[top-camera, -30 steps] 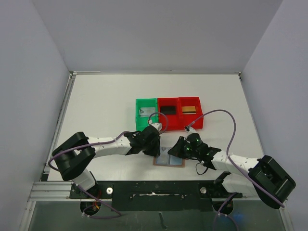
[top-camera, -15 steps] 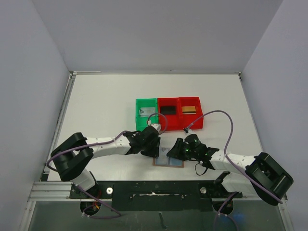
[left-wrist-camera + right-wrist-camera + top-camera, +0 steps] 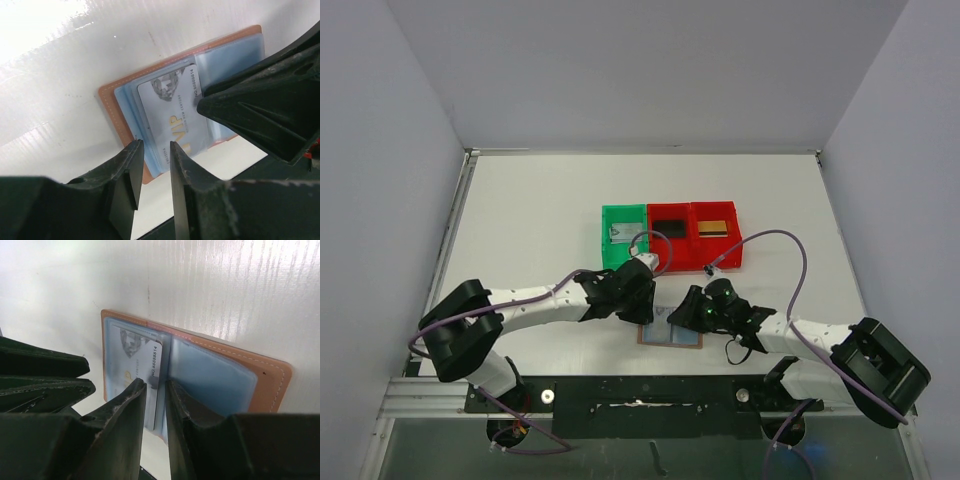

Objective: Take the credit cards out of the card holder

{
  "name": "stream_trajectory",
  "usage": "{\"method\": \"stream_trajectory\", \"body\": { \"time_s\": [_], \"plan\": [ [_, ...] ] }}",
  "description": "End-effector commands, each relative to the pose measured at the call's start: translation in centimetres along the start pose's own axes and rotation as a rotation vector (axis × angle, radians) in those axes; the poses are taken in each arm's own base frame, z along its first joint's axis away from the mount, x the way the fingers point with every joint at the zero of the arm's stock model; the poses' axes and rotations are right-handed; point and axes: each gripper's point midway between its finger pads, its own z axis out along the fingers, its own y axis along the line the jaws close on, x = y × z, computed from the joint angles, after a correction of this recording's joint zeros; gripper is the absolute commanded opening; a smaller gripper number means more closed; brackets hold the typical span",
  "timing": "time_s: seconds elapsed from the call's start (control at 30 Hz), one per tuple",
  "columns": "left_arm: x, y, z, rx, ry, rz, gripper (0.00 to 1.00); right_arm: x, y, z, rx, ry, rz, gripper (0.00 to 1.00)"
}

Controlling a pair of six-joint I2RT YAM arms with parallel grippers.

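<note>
Card holder (image 3: 672, 336) lies open and flat betw. both grippers. Silver-grey card (image 3: 172, 125) sits in its pocket left of the holder's fold; long axis runs along the fold; long outer side faces left gripper (image 3: 154, 145), prob. the nearer puller. L fingers a narrow slit apart; can't tell if gripping. Right gripper (image 3: 155, 384) near-closed over card's fold-side edge; hold unclear. Both wrists tipped down over holder.
</note>
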Motion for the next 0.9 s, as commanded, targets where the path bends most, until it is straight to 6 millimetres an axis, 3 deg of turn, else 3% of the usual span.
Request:
{"method": "stream_trajectory", "body": {
  "time_s": [0.0,0.27,0.6,0.87],
  "plan": [
    [-0.7,-1.8,0.4,0.062,-0.011,0.010,0.24,-0.8,0.8,-0.2,-0.031,-0.047,0.002,0.25],
    [1.0,-1.5,1.8,0.076,0.043,-0.003,0.17,-0.7,1.5,-0.1,-0.066,-0.037,0.016,0.26],
    [2.1,-0.9,2.0,0.067,0.064,-0.028,0.10,0.0,1.7,0.1,-0.099,-0.014,0.032,0.24],
    [2.1,-0.8,2.1,0.065,0.060,-0.032,0.09,0.0,2.7,-0.3,-0.162,-0.017,0.014,0.06]
  ]
}}
